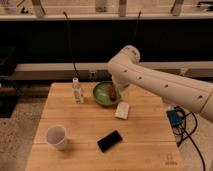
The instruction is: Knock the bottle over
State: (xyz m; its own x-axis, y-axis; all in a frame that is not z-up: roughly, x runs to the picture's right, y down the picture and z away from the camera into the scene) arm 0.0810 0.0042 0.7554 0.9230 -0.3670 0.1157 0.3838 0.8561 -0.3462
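While the bottle (77, 90) is standing upright at the upper left of the counter (145, 131), I am hanging my spread, empty fingers (120, 90) over the right rim of the green bowl (103, 98), directly to the bottle's right.

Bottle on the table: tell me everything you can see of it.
The bottle is small, slim and looks like clear plastic, with a white cap and a pale label. It stands upright, not yet knocked over, near the back left of the wooden table. The green bowl sits beside it, apart. Nothing touches the bottle but the table: the gripper hangs over the bowl's other side, short of the bottle. Its contents cannot be made out.
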